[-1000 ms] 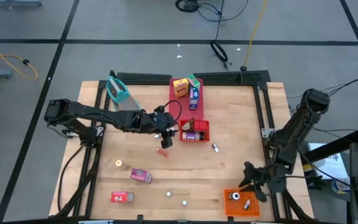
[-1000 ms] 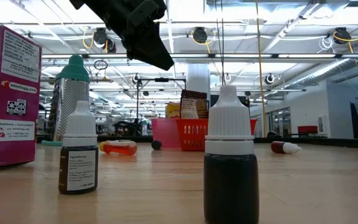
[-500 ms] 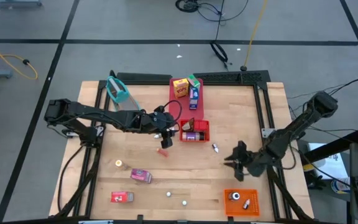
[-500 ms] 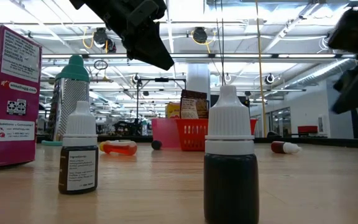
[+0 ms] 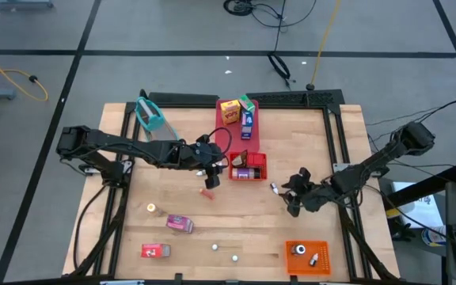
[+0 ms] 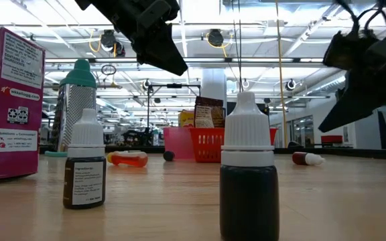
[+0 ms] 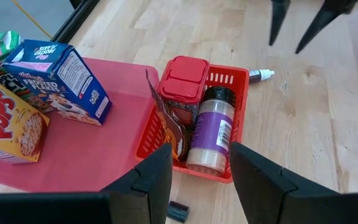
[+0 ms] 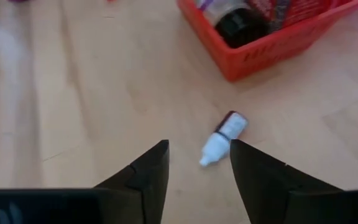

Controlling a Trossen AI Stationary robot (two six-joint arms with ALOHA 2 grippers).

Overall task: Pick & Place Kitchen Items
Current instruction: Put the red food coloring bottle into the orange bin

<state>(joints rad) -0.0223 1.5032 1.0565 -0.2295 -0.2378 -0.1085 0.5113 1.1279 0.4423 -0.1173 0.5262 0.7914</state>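
Note:
My right gripper is open and hangs above the table next to a small dark dropper bottle. That bottle lies on its side just near of the red basket. My left gripper is open and hovers left of the basket, which holds a red-lidded jar and a purple-labelled jar. Yellow, blue and green cartons lie on the red tray. Two upright dropper bottles, a pink carton and a red carton stand nearer.
An orange bin with two small things inside sits at the near right corner. A teal-handled grater stands at the far left. An orange-red bottle lies below my left gripper. Bare wood lies between the basket and the bin.
My right gripper has swung from above the orange bin at the near right corner toward the far and left, ending beside the small dropper bottle near the basket. The left arm and all the items have kept still.

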